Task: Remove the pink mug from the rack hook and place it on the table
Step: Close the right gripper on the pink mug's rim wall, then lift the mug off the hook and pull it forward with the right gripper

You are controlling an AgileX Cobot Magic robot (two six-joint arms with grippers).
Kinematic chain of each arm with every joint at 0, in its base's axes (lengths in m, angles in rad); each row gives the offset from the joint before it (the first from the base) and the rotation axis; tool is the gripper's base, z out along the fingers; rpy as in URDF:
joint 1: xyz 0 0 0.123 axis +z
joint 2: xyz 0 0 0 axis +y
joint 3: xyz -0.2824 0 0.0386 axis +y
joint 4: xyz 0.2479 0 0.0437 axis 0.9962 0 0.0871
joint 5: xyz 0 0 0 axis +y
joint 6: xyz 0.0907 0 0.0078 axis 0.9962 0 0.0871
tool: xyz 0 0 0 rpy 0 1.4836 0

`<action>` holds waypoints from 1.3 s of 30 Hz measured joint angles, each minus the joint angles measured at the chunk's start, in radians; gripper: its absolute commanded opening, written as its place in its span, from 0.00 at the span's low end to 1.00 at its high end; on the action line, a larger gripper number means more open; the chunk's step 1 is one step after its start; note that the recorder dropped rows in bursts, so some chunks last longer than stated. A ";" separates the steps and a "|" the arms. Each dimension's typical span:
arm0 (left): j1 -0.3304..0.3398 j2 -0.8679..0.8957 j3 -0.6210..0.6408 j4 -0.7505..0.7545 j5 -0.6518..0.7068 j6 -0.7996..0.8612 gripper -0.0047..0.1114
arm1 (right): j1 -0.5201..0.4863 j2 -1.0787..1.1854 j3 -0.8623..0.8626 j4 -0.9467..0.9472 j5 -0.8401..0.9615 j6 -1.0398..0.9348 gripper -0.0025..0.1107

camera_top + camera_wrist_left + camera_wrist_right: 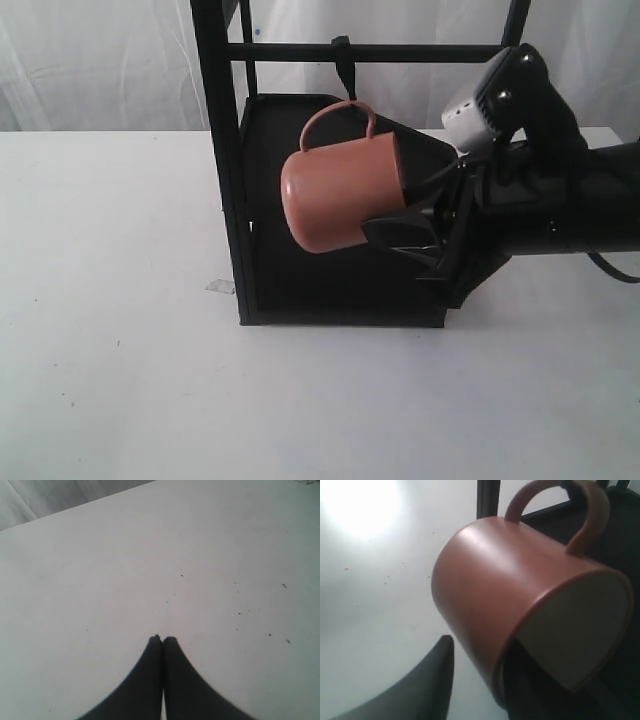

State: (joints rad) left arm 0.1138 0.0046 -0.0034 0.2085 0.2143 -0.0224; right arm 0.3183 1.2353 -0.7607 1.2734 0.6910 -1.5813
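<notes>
R jaws straddle pink mug rim, one half-hidden inside; grip unclear. L jaws pressed together.

The pink mug is showing a plain salmon-pink outside and a cream-white inside. The rack hook and the rack are showing solid black. The desk is looking white, carrying a scatter of faint dark specks. The right gripper and the left gripper are both showing black fingers. The curtain behind is showing white.
</notes>
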 measured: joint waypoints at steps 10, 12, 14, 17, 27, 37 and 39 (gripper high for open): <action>0.000 0.000 0.000 0.000 0.000 0.000 0.04 | 0.001 0.000 -0.002 0.027 0.010 -0.012 0.02; 0.000 0.000 0.000 0.000 0.000 0.000 0.04 | 0.001 0.000 -0.002 0.027 0.009 -0.019 0.02; 0.000 0.000 0.000 0.000 0.000 0.000 0.04 | 0.001 0.000 -0.002 0.027 0.009 -0.024 0.02; 0.000 0.000 0.000 0.000 0.000 0.000 0.04 | 0.001 0.000 -0.002 0.027 0.011 -0.026 0.02; 0.000 0.000 0.000 0.000 0.000 0.000 0.04 | 0.001 0.000 -0.002 0.055 0.035 -0.036 0.02; 0.000 0.000 0.000 0.000 0.000 0.000 0.04 | 0.001 -0.065 -0.002 0.072 0.059 -0.066 0.02; 0.000 0.000 0.000 0.000 0.000 0.000 0.04 | 0.001 -0.078 -0.002 0.078 0.077 -0.066 0.02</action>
State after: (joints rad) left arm 0.1138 0.0046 -0.0034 0.2085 0.2143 -0.0224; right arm 0.3189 1.1574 -0.7625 1.3512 0.7682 -1.6476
